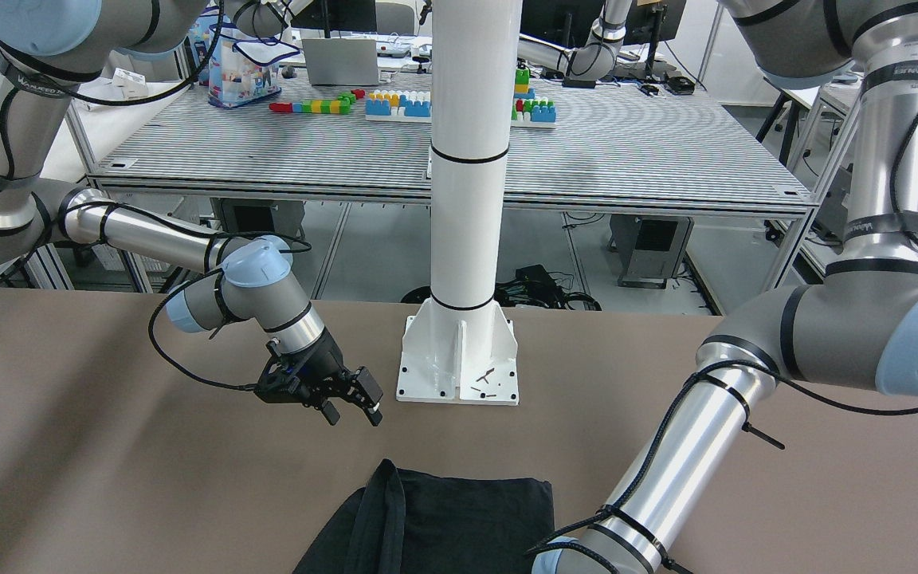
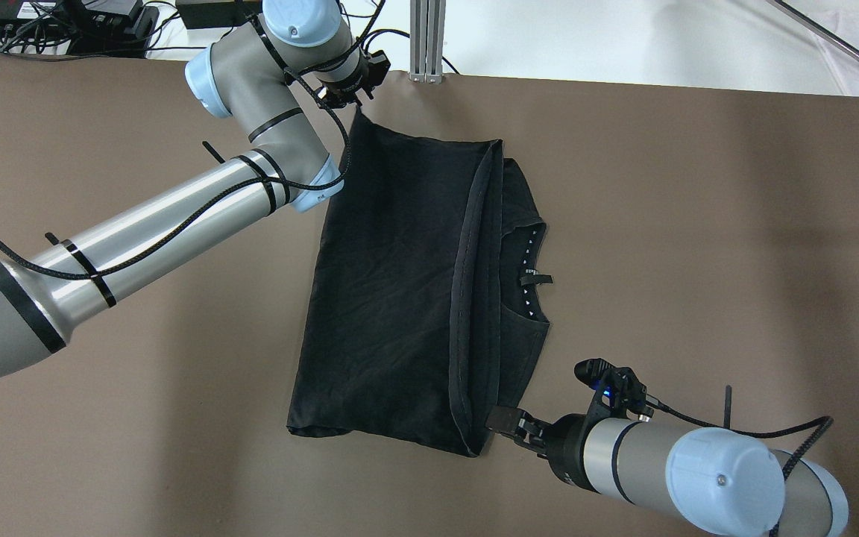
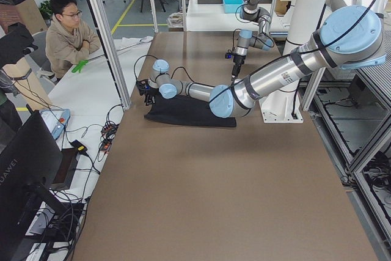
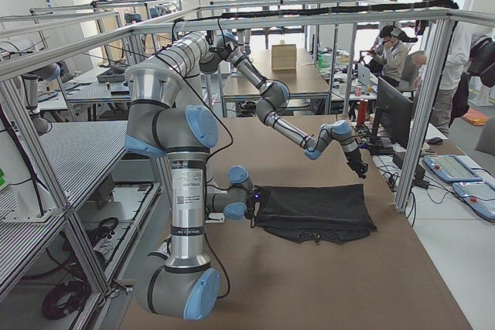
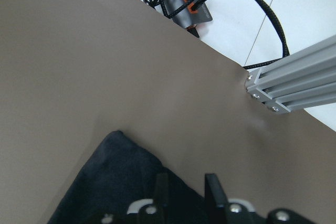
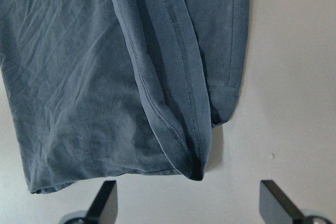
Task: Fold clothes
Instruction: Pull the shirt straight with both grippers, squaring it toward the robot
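**A:** Where do the edges sit?

**B:** The clothes [image 2: 392, 283] are one black garment lying flat on the brown table [image 2: 698, 261]. Its far end is close to the table's far edge, by an aluminium post [image 2: 427, 37]. Its near end is apart from the white pillar [image 1: 467, 159]. A stitched hem [image 2: 465, 298] runs from far to near, where one panel laps over the part with the neckline [image 2: 530, 280].

**A:** Is there room to move?

**B:** Broad brown surface lies open on both sides of the garment.

**A:** And the end effectors?

**B:** The left end effector [image 5: 186, 192] is at the far-left corner. Its fingers are nearly together with nothing between them, and the corner lies flat on the table. The right end effector [image 6: 189, 192] has its fingers spread wide and holds nothing. It is just beside the near-right corner where the hem ends, not touching it.

**A:** What's the count?

**B:** One garment, two arms, two end effectors, and one pillar on one base plate [image 1: 459, 375].
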`<action>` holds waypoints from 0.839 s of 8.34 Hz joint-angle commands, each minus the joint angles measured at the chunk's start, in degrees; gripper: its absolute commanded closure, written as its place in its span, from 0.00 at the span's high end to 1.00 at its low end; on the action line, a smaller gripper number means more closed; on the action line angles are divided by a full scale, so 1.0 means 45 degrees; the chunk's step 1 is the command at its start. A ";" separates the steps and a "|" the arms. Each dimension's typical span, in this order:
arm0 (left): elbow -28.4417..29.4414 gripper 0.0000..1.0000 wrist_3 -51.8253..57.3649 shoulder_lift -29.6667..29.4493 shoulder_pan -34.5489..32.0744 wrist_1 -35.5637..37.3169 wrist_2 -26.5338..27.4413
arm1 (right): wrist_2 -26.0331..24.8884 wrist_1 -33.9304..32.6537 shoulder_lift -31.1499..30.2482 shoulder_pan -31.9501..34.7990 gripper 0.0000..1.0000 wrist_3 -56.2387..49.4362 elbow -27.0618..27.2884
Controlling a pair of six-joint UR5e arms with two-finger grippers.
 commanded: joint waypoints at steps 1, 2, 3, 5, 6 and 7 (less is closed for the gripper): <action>-0.2163 1.00 -0.0021 0.1149 0.0035 0.0082 0.0105 | -0.0319 -0.4428 0.2404 0.0063 0.94 -0.1549 -0.0183; -0.3474 1.00 -0.0022 0.2105 0.0132 0.0470 0.0046 | -0.0339 -0.4755 0.2742 -0.0014 0.81 -0.2506 -0.0416; -0.4183 1.00 -0.0061 0.2520 0.0133 0.0745 0.0065 | -0.0416 -0.4777 0.3094 -0.0035 0.60 -0.3676 -0.1056; -0.4288 1.00 -0.0217 0.2602 0.0230 0.0767 0.0201 | -0.0788 -0.4952 0.3233 -0.0500 0.39 -0.6583 -0.1452; -0.4288 1.00 -0.0256 0.2622 0.0231 0.0767 0.0241 | -0.0807 -0.4934 0.3756 -0.0542 0.35 -0.7970 -0.1975; -0.4288 1.00 -0.0256 0.2642 0.0231 0.0767 0.0241 | -0.0788 -0.4934 0.4380 -0.0543 0.35 -0.8835 -0.2541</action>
